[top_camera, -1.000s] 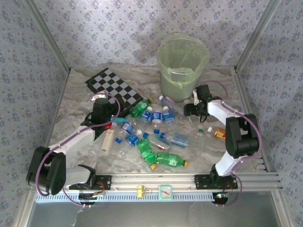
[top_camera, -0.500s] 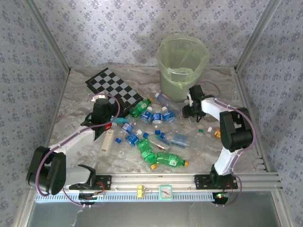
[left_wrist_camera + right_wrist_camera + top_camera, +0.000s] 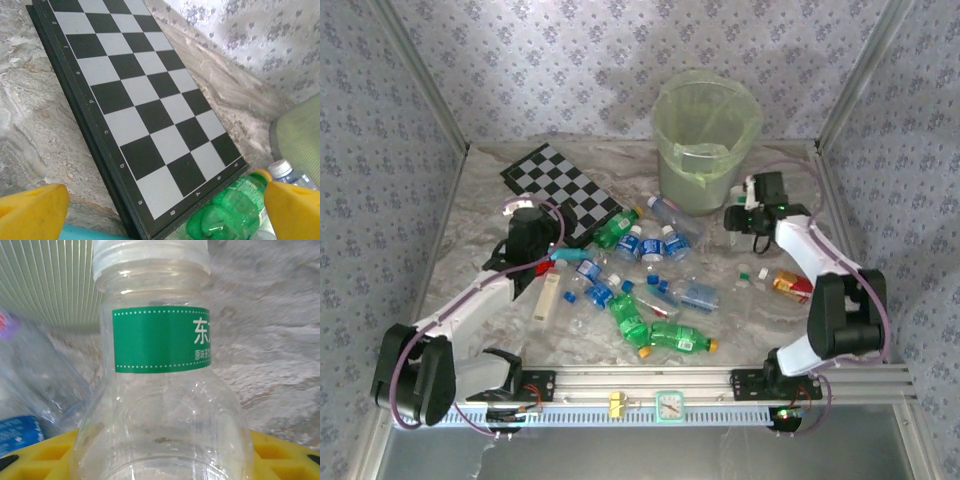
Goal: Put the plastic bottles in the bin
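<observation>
- left gripper: jaws wide apart, empty. Still parked at the near end of the checkered board, with a green bottle just right of it. Barely moved.
- plastic bottles: the pile is still on the table, near of the bin.
- right gripper: has risen a little, now beside the bin base. Jaws have narrowed onto a clear green-label bottle, which looks gripped. Lifting it over the rim is likely next.
</observation>
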Action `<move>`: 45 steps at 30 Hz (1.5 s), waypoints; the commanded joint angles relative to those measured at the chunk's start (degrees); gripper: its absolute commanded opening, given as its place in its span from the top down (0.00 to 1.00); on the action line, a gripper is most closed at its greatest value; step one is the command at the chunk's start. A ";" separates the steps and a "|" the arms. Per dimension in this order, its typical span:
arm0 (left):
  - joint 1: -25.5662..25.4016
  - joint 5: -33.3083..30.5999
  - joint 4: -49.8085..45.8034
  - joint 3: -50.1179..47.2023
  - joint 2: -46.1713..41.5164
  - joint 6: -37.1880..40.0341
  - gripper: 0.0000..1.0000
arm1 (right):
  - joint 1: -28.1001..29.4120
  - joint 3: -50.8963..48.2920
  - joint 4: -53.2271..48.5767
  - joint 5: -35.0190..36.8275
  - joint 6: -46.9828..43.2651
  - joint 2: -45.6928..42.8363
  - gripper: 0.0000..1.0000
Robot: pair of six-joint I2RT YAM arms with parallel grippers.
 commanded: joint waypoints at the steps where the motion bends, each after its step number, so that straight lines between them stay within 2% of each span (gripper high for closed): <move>1: 2.79 3.59 1.62 -1.48 -1.87 -3.14 0.00 | -4.57 -1.93 -0.52 -5.22 7.12 -4.54 0.51; 3: 4.93 5.27 1.89 -2.03 -2.84 -3.99 0.00 | -7.80 -2.76 0.04 -7.49 9.82 -7.77 0.52; 7: 8.04 5.97 1.11 -2.96 -5.33 -3.79 0.00 | -11.70 -1.09 1.39 -7.56 12.60 -14.32 0.52; 10: 9.57 5.19 -1.00 -3.17 -6.70 -3.31 0.00 | -12.31 4.01 2.65 -6.94 13.11 -17.21 0.52; 14: 10.68 4.98 -1.66 -4.32 -7.44 -3.74 0.00 | -11.52 14.05 6.86 -7.85 14.52 -16.00 0.53; 18: 11.04 5.85 -1.94 -5.15 -7.52 -4.02 0.00 | -7.86 24.40 9.35 -7.37 14.20 -10.29 0.54; 24: 11.51 6.67 -4.53 -5.18 -8.98 -1.47 0.00 | 0.27 42.42 9.71 -4.90 9.03 3.51 0.54; 34: 11.81 6.34 -9.41 -6.00 -14.28 5.03 0.00 | 9.48 72.46 -6.44 -0.85 -0.32 29.15 0.53; 38: 11.95 5.41 -10.93 -6.26 -15.59 7.19 0.00 | 11.68 77.16 -11.71 1.26 -3.09 34.49 0.52; 45: 12.02 5.55 -10.93 -6.24 -16.09 8.48 0.00 | 14.64 77.21 -18.99 7.60 -9.50 36.92 0.49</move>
